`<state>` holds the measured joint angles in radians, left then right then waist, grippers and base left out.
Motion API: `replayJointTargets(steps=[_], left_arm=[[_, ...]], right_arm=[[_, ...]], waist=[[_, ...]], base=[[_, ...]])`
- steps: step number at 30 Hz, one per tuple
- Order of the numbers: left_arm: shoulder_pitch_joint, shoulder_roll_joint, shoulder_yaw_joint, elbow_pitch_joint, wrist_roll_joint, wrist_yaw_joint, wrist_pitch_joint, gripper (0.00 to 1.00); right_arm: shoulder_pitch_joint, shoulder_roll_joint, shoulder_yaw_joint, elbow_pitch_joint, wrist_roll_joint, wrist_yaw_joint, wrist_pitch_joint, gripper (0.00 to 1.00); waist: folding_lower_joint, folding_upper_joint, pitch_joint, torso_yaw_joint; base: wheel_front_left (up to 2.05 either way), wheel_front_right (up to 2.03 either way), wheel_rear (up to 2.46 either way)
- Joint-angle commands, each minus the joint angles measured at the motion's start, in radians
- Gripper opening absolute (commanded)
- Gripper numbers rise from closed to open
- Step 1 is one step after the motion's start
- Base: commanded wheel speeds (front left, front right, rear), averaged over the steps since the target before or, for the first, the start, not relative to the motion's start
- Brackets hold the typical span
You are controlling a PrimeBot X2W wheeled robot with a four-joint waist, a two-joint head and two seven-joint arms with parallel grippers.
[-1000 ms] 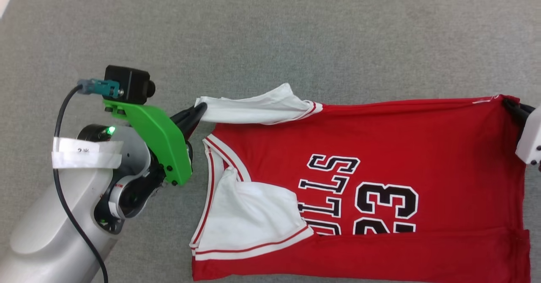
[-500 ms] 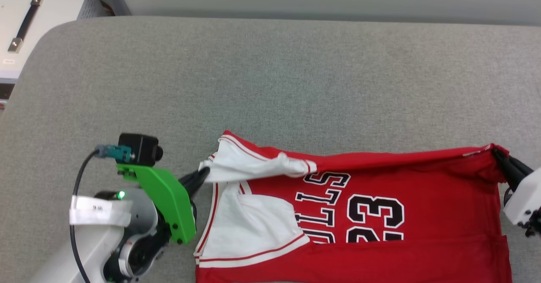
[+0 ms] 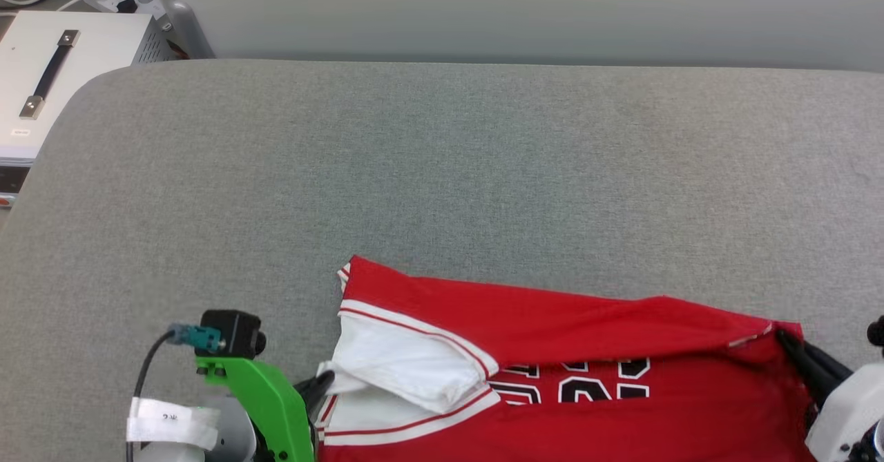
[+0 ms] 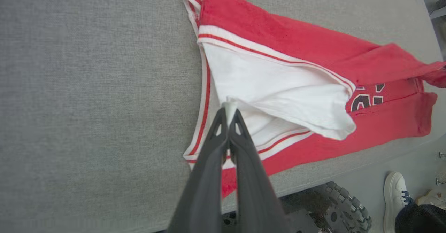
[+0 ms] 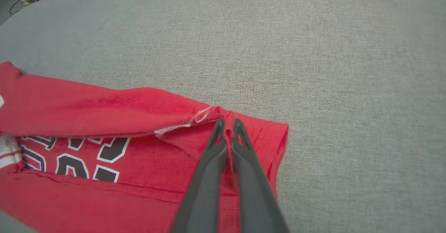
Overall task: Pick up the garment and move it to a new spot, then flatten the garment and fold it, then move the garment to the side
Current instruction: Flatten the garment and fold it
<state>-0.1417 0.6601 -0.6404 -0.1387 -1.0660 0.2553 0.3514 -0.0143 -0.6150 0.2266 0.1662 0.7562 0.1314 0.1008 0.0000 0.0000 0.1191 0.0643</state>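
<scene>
grey padded surface [image 3: 442, 172]: takes up most of the head view, with a rounded corner at far left and its far half bare.

the garment [image 3: 566, 317]: a red jersey lying along the near edge of the surface, right of centre. its far long edge is turned over toward the near side, so a red band hides the upper part of the black, white-outlined numerals [image 3: 573, 389].

white sleeve [image 4: 278, 93]: at the garment's left end, bunched and folded over itself, bordered by red-and-white striped trim [image 4: 205, 97].

left gripper [image 4: 229, 111]: fingers pressed together on the tip of the white sleeve, with a small tuft of cloth standing between them.

right gripper [image 5: 228, 126]: fingers likewise closed, pinching red cloth at the garment's right end, just inside the hem corner [image 5: 278, 135].

handling, as a judgement: the cloth looks light, thin and wholly limp. it will likely sag between two pinch points, drag across the textured surface and hold no shape of its own. nothing about it seems fragile, though a smooth knit may slide out of a shallow pinch. the best purchase is probably at doubled edges, the trim or the hem corners, taken at matching points on left and right so that a fold comes out square.
</scene>
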Motion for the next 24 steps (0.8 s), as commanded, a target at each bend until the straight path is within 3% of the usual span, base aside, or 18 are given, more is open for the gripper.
replayJointTargets(steps=[1,15,19,20,21,24], left_arm=[[0.02,0.009,-0.008,0.006,-0.007,0.005,0.006,0.0],[0.003,-0.012,-0.075,0.114,0.029,-0.025,0.034,0.0],[-0.01,-0.025,-0.084,0.143,0.035,-0.035,0.033,0.0],[-0.013,-0.029,-0.086,0.15,0.037,-0.036,0.033,0.48],[-0.014,-0.032,-0.088,0.154,0.038,-0.037,0.03,0.98],[-0.014,-0.04,-0.089,0.167,0.042,-0.037,0.019,1.0]], right_arm=[[0.017,-0.017,0.017,-0.009,0.003,-0.001,-0.007,0.0],[-0.007,-0.165,0.23,-0.014,-0.041,-0.001,-0.003,0.0],[-0.03,-0.181,0.272,0.014,-0.03,-0.001,0.008,0.0],[-0.036,-0.18,0.278,0.02,-0.023,-0.001,0.007,0.38],[-0.04,-0.176,0.281,0.026,-0.013,-0.001,0.008,1.0],[-0.047,-0.17,0.297,0.03,0.023,-0.001,0.017,1.0]], waist=[[0.0,0.0,-0.001,-0.002],[0.0,0.0,0.02,-0.011],[0.0,0.0,0.023,-0.011],[0.0,0.0,0.022,-0.011],[0.0,0.0,0.021,-0.011],[0.0,0.0,0.01,-0.012]], base=[[0.0,0.0,0.0],[0.0,0.0,0.0],[0.0,0.0,0.0],[0.0,0.0,0.0],[0.0,0.0,0.0],[0.0,0.0,0.0]])
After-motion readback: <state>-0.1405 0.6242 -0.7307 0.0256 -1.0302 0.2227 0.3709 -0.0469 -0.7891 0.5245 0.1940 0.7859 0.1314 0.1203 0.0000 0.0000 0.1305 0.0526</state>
